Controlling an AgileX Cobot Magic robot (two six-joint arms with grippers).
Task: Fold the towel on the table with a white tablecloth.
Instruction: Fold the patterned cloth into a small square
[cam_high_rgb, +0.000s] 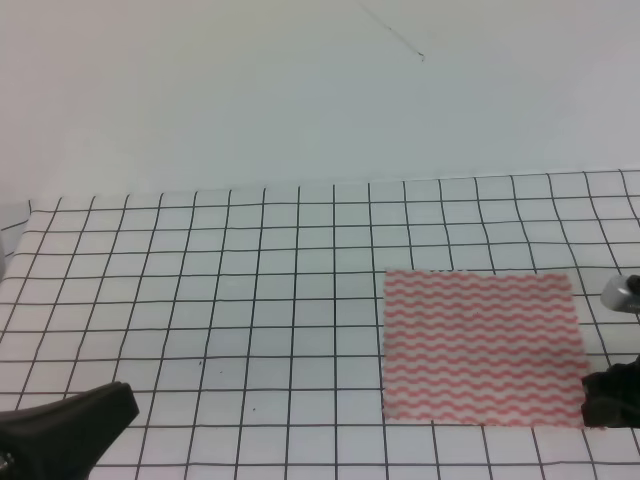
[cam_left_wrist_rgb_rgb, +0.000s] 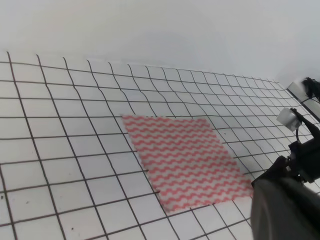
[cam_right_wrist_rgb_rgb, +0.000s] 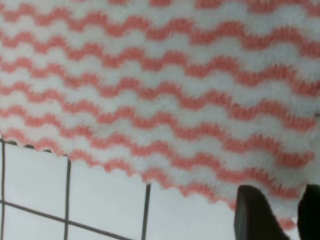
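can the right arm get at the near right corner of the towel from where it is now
Probably yes. The right gripper sits right at the towel near its right corner, with only bare tablecloth around and nothing lying on the towel.

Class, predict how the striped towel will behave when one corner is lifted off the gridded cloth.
The towel lies thin and perfectly flat, so it will probably drape limply, not stay stiff. It looks light, so it may drag or slide across the tablecloth. The right gripper sits at its corner.
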